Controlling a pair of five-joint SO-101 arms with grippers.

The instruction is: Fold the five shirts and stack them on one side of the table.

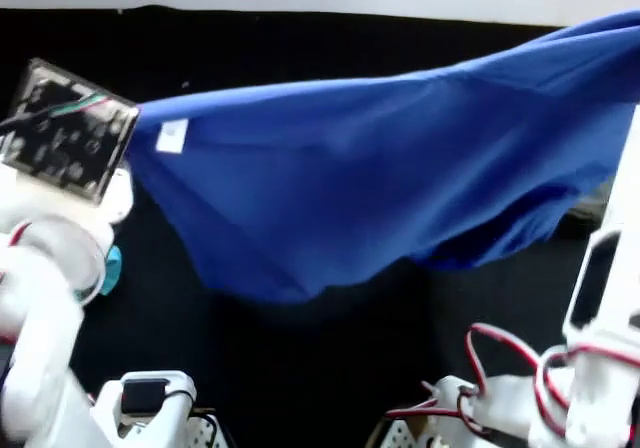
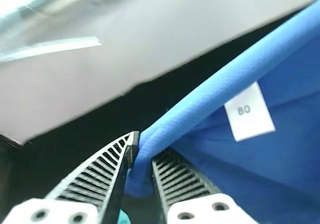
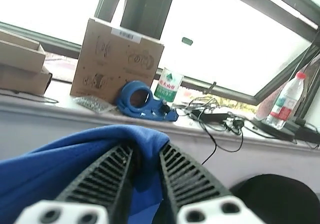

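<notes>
Above the black table point(image 1: 300, 388), a blue shirt point(image 1: 350, 188) hangs stretched between two arms. It spans the high view from about 9 o'clock to 2 o'clock, and its middle bellies down toward the centre, apparently clear of the surface.

The left gripper point(image 2: 142, 169) is clamped on a thick rolled edge point(image 2: 210, 89) of the cloth, which is pinched between its black ridged fingers point(image 2: 100, 179). A white size tag point(image 2: 248, 111) sits just beside that edge, near 10 o'clock in the high view. The right gripper point(image 3: 145, 169) is likewise closed on a bunched fold at the garment's far end, toward 2 o'clock.

The fabric looks like a matte, fine-grained knit that is smooth rather than glossy. It has a doubled band where the tag is sewn and loose single-layer cloth elsewhere.

Judging by the deep sag and soft creases, the shirt is light and wholly limp, with no stiffness to keep any shape once released. It is in no danger of breaking, though a thin pinch of knit could slip free under a hard pull. The ridged fingers should help against that.

The thickened band and seams look like the surest places to take hold. Two grips along one edge would let the body hang flat for laying down and folding.
</notes>
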